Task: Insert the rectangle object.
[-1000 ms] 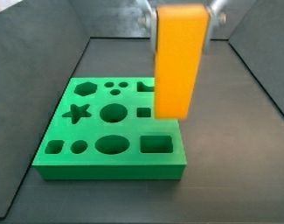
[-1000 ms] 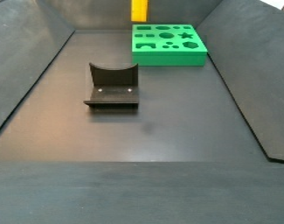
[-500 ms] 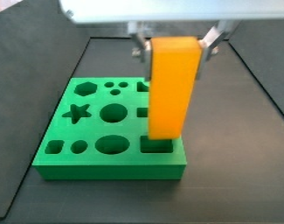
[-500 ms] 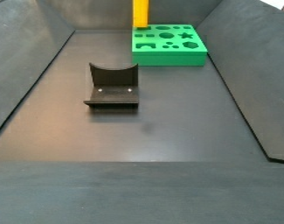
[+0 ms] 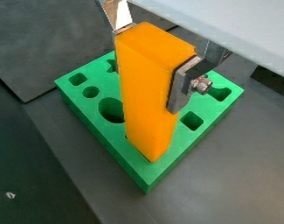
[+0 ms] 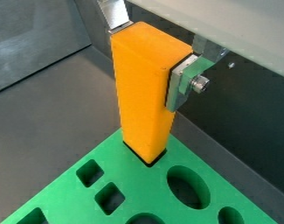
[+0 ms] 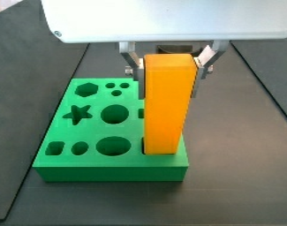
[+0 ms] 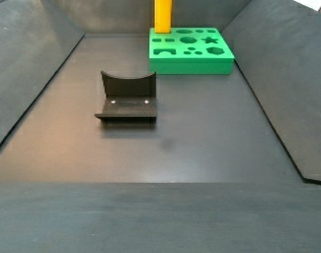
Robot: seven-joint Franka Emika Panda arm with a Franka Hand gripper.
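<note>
The rectangle object (image 7: 167, 101) is a tall orange-yellow block standing upright, its lower end inside the rectangular hole at a corner of the green board (image 7: 80, 141). It also shows in both wrist views (image 5: 150, 92) (image 6: 144, 96) and in a side view (image 8: 162, 15). My gripper (image 7: 167, 62) is shut on the block's upper part, one silver finger (image 5: 185, 83) on each side. The board lies at the far end of the bin (image 8: 191, 49).
The dark grey U-shaped holder (image 8: 127, 99) stands on the dark floor in the middle of the bin. Sloping dark walls (image 8: 275, 89) enclose the floor. The board has several other shaped holes, among them a star (image 7: 77, 113) and circles (image 7: 115, 113).
The gripper has come down with the block. The block's lower end has gone from above the board into the rectangular corner hole.
</note>
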